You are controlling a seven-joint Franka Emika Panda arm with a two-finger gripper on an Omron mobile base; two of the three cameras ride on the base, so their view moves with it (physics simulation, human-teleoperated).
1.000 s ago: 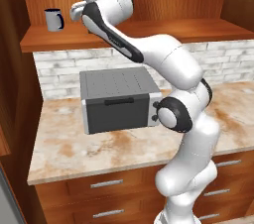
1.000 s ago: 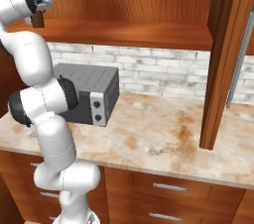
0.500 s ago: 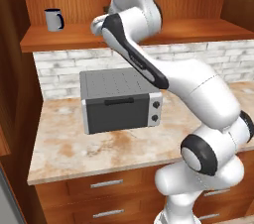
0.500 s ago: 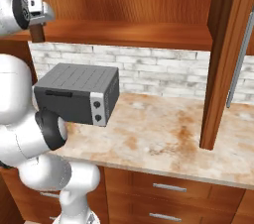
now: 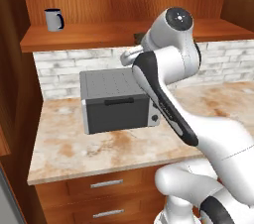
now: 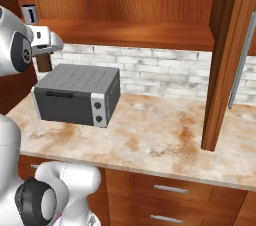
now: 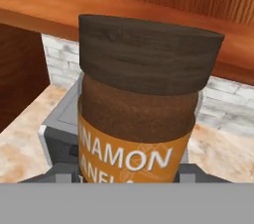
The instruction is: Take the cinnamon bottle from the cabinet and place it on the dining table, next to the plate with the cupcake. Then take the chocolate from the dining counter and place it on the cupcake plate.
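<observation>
Cinnamon bottle (image 7: 141, 109) filled the hand view's centre, apparently clamped in the end effector (image 7: 134, 173), whose fingertips were hidden. Behind it sat the toaster oven (image 5: 116, 100) on the counter (image 6: 165, 142), mug (image 5: 53, 20) upper left on the cabinet (image 5: 99, 34) shelf.

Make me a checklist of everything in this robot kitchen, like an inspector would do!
Surface: marble counter, bare where it shows in front and to the right of the oven.
Job's things: cinnamon bottle upright in the gripper, off the cabinet shelf; its label reads "NAMON".
Clutter: grey toaster oven on the counter by the brick wall; white and navy mug on the shelf.
Grippers: gripper closed around the bottle's lower part, held above the toaster oven.
Cables: nothing seen.
Surroundings: wooden drawers with metal handles under the counter; wooden post at the right.
</observation>
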